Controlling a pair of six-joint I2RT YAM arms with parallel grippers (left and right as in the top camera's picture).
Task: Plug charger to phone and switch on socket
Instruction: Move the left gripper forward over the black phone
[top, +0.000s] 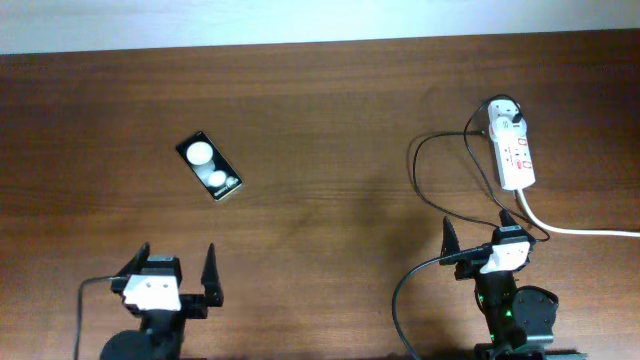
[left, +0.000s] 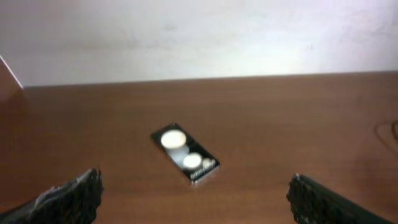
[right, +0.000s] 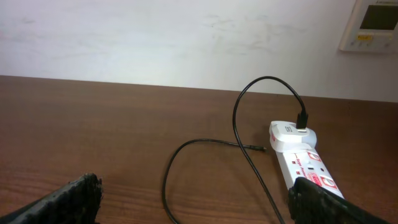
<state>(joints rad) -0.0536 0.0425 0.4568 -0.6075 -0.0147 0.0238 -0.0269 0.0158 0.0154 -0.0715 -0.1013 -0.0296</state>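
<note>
At near edge of table (top: 330, 130), L gripper (top: 178, 250) & R gripper (top: 477, 222) raised, both open.

Overhead we look straight down on the whole table (top: 320, 120), our left wrist sits raised facing the phone (left: 185, 153), our right wrist raised facing the socket (right: 305, 169), both shared overhead.

Brown wooden table (top: 320, 110); white wall (right: 155, 37); wall panel (right: 368, 25)

Both arms are pictured set raised behind their pincers. The left gripper (top: 178, 250) is held wide open, fingers pointed forward; the right gripper (top: 476, 220) is likewise spread wide, fingers angled ahead.
</note>
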